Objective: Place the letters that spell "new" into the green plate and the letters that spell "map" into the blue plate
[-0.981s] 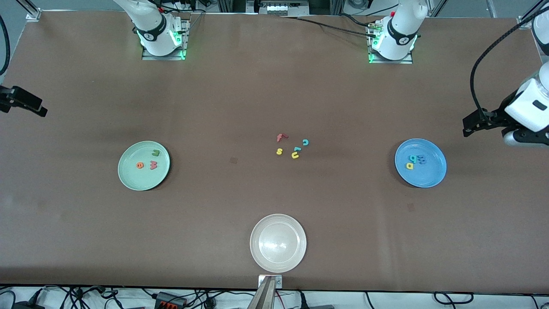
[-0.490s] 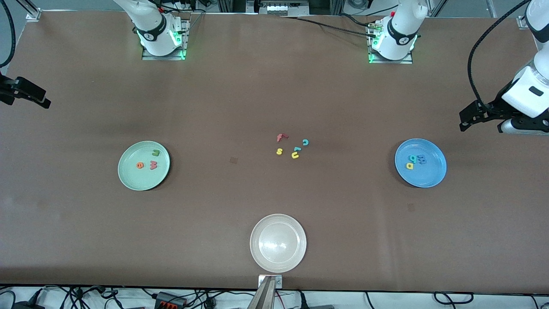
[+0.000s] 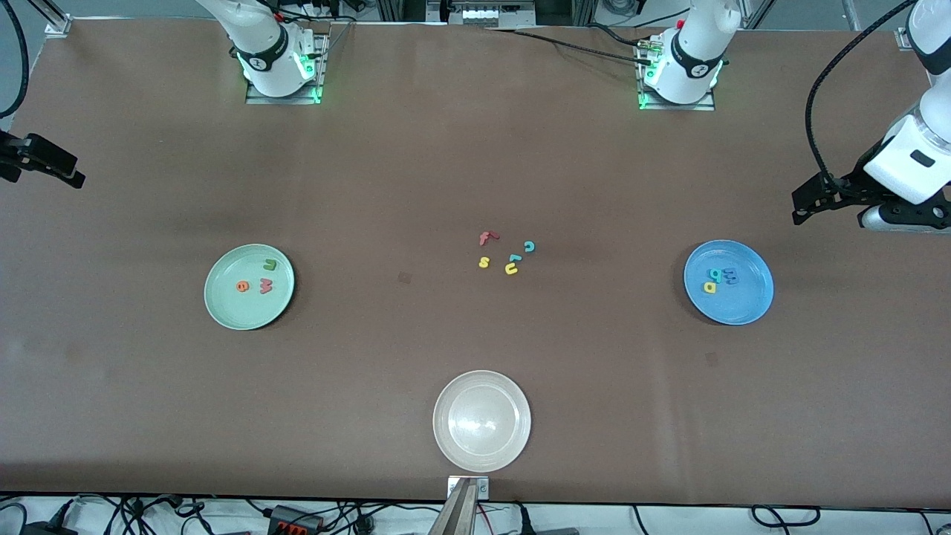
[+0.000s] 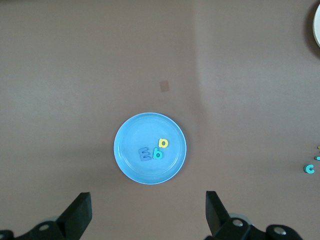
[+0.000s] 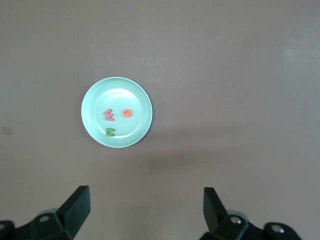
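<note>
The green plate lies toward the right arm's end of the table. In it are the olive "n", the orange "e" and the red-pink "w". The blue plate lies toward the left arm's end. It holds the blue "m", the teal "p" and the yellow "a". My left gripper hangs open and empty above the bare table beside the blue plate. My right gripper hangs open and empty at the right arm's end.
Mid-table lie loose letters: red "f", yellow "s", teal "c", yellow "u" and a small teal piece. An empty whitish-beige plate sits near the table's front edge.
Both grippers have shifted a little toward the table's back edge. Jaws stay open. No letter or plate has moved.
</note>
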Action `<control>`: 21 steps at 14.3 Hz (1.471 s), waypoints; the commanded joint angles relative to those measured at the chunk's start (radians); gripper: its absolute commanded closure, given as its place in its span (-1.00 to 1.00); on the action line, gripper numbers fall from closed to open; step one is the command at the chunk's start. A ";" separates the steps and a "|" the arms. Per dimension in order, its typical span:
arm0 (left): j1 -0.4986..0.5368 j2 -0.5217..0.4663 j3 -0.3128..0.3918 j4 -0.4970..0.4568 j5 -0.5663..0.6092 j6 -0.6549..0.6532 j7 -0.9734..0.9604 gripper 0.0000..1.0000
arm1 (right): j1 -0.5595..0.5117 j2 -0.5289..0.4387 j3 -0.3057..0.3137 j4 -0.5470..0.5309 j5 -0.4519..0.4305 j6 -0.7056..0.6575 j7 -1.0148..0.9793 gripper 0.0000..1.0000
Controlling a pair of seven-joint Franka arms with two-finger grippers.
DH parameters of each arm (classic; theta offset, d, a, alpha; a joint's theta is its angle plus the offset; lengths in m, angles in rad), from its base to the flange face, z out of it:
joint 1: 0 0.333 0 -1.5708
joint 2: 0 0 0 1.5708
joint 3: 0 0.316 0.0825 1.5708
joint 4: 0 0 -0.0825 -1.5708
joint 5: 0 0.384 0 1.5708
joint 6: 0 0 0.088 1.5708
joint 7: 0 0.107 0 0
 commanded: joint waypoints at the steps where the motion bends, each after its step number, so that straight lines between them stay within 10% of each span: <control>1: -0.008 -0.009 0.012 0.005 -0.020 -0.020 0.002 -1.00 | -0.013 -0.021 -0.005 -0.021 -0.013 -0.010 -0.019 -1.00; 21: -0.015 -0.008 0.005 0.009 -0.023 -0.035 -0.002 -1.00 | -0.013 -0.023 -0.005 -0.015 -0.024 -0.018 -0.017 -1.00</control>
